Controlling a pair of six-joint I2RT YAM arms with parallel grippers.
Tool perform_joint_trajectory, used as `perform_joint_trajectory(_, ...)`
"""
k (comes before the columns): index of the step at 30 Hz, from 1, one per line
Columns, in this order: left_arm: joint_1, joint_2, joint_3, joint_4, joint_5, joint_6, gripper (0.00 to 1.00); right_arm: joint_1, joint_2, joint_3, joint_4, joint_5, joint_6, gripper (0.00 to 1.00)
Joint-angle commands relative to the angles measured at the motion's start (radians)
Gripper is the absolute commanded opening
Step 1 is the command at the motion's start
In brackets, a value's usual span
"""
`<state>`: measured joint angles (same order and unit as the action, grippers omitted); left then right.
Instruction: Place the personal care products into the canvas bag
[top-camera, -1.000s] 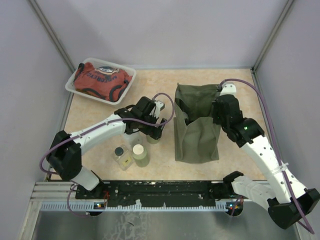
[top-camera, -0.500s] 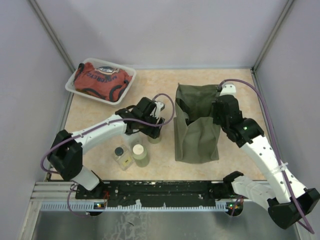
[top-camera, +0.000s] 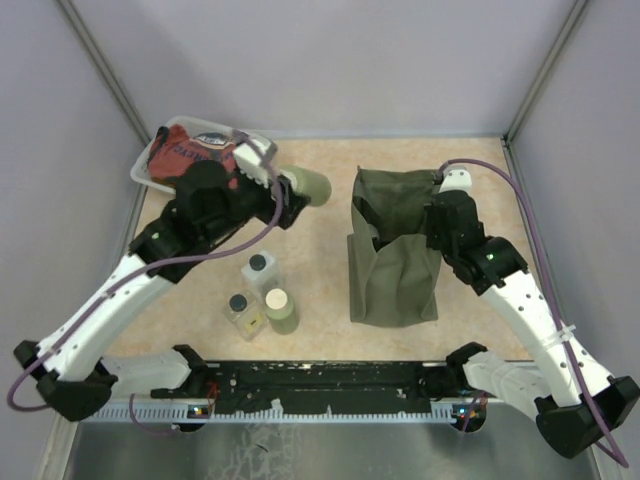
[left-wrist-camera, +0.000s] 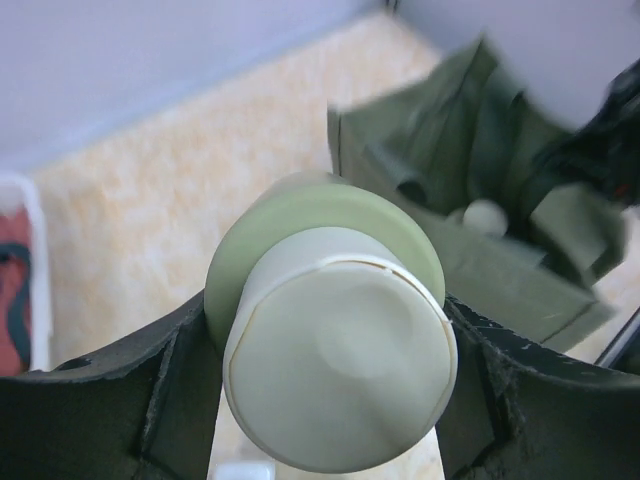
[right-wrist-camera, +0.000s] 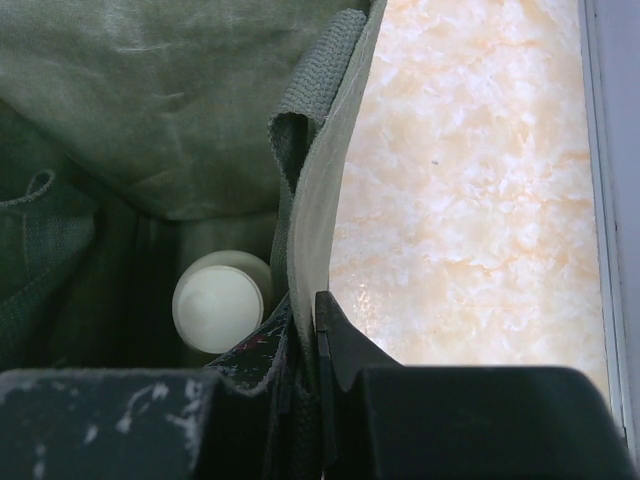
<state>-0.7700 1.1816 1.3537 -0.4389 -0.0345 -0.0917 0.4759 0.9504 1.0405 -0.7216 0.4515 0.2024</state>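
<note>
One cream-capped bottle (right-wrist-camera: 222, 302) inside canvas bag (right-wrist-camera: 150, 100), seemingly upright.

Overhead rear view, close wrist views, bag (top-camera: 395, 285) shared

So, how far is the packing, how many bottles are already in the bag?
Done: one cream-capped bottle is inside the canvas bag, whose rim the right gripper pinches. In hand: the left gripper holds an olive-green bottle aloft, left of the bag. Left on the table: the far clear bottle, the near clear bottle and a second green bottle.
</note>
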Motion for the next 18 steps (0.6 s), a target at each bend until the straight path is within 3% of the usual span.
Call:
perform_joint_trajectory(1, -0.003, -0.130, 0.069, 0.203, 0.036, 0.047, 0.00, 0.006, 0.010, -0.018, -0.032, 0.007, -0.012, 0.08)
perform_joint_trajectory(6, -0.003, -0.121, 0.073, 0.311, 0.138, 0.050, 0.00, 0.006, 0.013, -0.007, -0.036, 0.006, -0.012, 0.08)
perform_joint_trajectory(12, -0.005, 0.042, 0.094, 0.455, 0.279, 0.048, 0.00, 0.006, 0.016, 0.003, -0.047, 0.008, -0.011, 0.08)
perform_joint_trajectory(18, -0.013, 0.251, 0.241, 0.472, 0.339, 0.086, 0.00, 0.006, 0.020, 0.002, -0.055, 0.020, -0.012, 0.08)
